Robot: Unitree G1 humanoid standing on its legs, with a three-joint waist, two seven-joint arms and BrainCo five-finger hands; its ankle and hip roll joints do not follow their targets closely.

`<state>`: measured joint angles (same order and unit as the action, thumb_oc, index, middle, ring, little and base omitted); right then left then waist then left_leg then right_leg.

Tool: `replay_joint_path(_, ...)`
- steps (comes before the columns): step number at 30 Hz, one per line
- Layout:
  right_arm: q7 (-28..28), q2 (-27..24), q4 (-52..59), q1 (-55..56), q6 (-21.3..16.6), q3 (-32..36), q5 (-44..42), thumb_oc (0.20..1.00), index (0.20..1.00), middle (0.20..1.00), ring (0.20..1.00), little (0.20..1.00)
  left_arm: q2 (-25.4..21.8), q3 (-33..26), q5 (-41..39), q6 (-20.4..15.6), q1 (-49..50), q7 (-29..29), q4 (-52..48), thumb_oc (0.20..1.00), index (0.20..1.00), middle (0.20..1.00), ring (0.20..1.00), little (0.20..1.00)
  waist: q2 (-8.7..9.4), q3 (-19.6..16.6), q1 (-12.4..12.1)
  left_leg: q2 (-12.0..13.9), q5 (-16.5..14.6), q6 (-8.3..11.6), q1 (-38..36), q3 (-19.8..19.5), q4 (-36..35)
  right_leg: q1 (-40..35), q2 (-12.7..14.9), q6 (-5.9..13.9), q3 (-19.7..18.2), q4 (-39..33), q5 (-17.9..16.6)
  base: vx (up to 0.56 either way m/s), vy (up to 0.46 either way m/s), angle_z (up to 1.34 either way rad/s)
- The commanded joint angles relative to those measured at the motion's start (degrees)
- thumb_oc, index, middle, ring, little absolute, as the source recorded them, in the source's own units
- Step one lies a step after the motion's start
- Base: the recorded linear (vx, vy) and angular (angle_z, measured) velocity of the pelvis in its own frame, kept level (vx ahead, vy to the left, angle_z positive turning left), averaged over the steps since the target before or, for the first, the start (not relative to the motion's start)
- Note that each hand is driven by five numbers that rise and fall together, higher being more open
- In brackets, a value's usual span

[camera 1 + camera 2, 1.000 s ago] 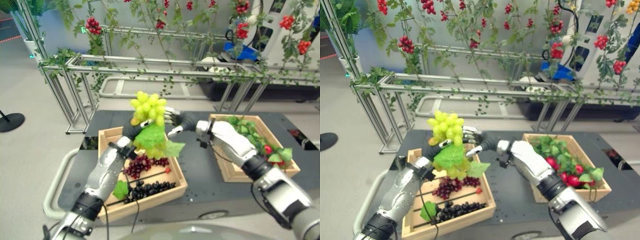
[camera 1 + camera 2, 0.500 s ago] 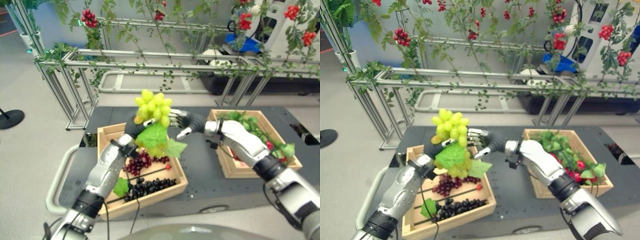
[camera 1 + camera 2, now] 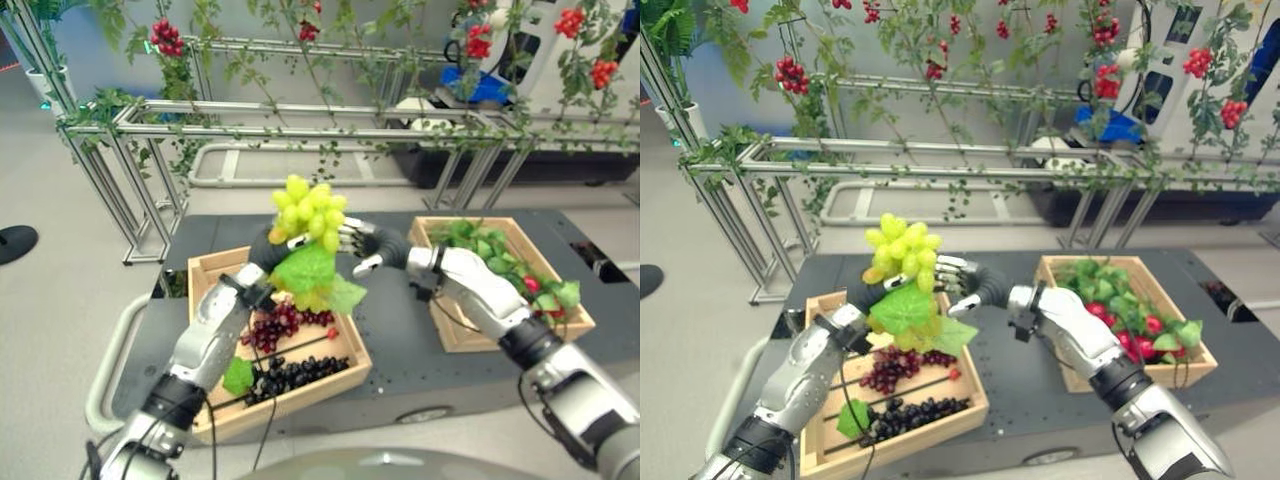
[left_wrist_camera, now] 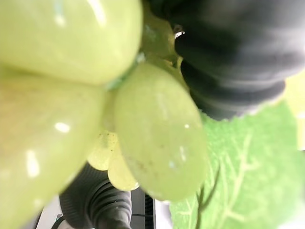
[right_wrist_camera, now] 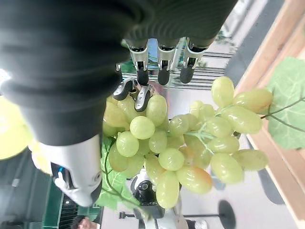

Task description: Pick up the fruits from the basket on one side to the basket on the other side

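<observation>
My left hand is shut on a bunch of green grapes with green leaves and holds it up above the left wooden basket. The grapes press close against that hand in the left wrist view. My right hand reaches in from the right, open, its straight fingers just beside the bunch at the height of the grapes. The right wooden basket holds green leaves and red fruit.
Red grapes and black grapes lie in the left basket. Both baskets stand on a dark platform. Behind it runs a metal frame hung with vines and red berry clusters.
The view has shifted a little. The left hand still holds the green bunch up, and the right hand stays open close beside it.
</observation>
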<state>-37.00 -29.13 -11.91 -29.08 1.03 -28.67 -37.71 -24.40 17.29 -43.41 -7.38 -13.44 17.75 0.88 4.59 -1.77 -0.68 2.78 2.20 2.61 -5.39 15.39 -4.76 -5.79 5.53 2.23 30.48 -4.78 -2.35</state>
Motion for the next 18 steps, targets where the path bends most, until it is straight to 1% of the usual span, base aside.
replay_joint_path(1, -5.1, 1.9, -1.8, 4.8, 3.0, -14.2, 7.5, 1.0, 1.0, 1.0, 1.0, 1.0, 4.3, -0.5, -3.3, -7.8, -23.6, -0.4, -6.9, 0.2, 0.2, 0.2, 0.2, 0.2, 0.33, -3.3, -0.4, 0.3, -1.3, 0.81, 2.6, 0.4, 2.6, 1.1, 3.6, 4.53, 0.4, 1.2, -0.6, 0.0, 0.0, 0.0)
replay_joint_path(5, -5.0, 2.7, -1.7, 4.6, 3.2, -14.9, 7.3, 1.0, 1.0, 1.0, 1.0, 1.0, 4.8, 0.4, -3.9, -8.2, -26.3, -1.0, -6.5, 0.2, 0.2, 0.2, 0.2, 0.2, 0.14, -3.6, -0.3, 0.1, -1.3, 0.83, 2.6, 0.2, 2.5, 0.9, 3.6, 4.65, 0.4, 1.0, -0.6, 0.0, 0.0, 0.0)
replay_joint_path(10, -3.5, 3.5, -3.5, 4.4, 2.9, -14.0, 5.9, 1.0, 1.0, 1.0, 1.0, 1.0, 5.2, 1.0, -4.8, -8.4, -28.2, -1.5, -6.0, 0.2, 0.2, 0.2, 0.2, 0.2, -0.17, -4.0, -0.2, 0.0, -1.2, 0.86, 2.7, 0.2, 2.4, 0.8, 3.7, 4.81, 0.6, 1.1, -0.7, 0.0, 0.0, 0.0)
replay_joint_path(15, -2.6, 2.2, -3.4, 4.3, 2.3, -12.3, 5.5, 1.0, 1.0, 1.0, 1.0, 1.0, 4.4, 0.6, -4.6, -8.5, -28.8, -2.0, -5.7, 0.2, 0.2, 0.2, 0.2, 0.2, -0.25, -4.3, -0.1, -0.1, -1.2, 0.86, 2.7, 0.2, 2.4, 0.9, 3.9, 5.0, 0.6, 1.1, -0.8, 0.0, 0.0, 0.0)
replay_joint_path(16, -2.3, 1.1, -2.8, 4.5, 2.1, -11.2, 5.3, 1.0, 1.0, 1.0, 1.0, 1.0, 4.2, 0.1, -4.8, -8.7, -29.1, -2.3, -5.4, 0.2, 0.2, 0.2, 0.2, 0.2, -0.26, -4.6, 0.0, -0.1, -1.1, 0.84, 2.7, 0.2, 2.4, 0.8, 4.0, 5.08, 0.7, 1.1, -0.9, 0.0, 0.0, 0.0)
replay_joint_path(18, -1.2, 0.7, -4.0, 5.0, 1.8, -9.6, 4.9, 1.0, 1.0, 1.0, 1.0, 1.0, 4.3, 0.1, -5.0, -9.0, -29.8, -2.7, -4.8, 0.2, 0.2, 0.2, 0.2, 0.2, -0.29, -4.8, 0.1, -0.2, -1.1, 0.81, 2.7, 0.1, 2.3, 0.8, 3.9, 5.11, 0.8, 1.1, -0.9, -0.01, 0.005, 0.03)
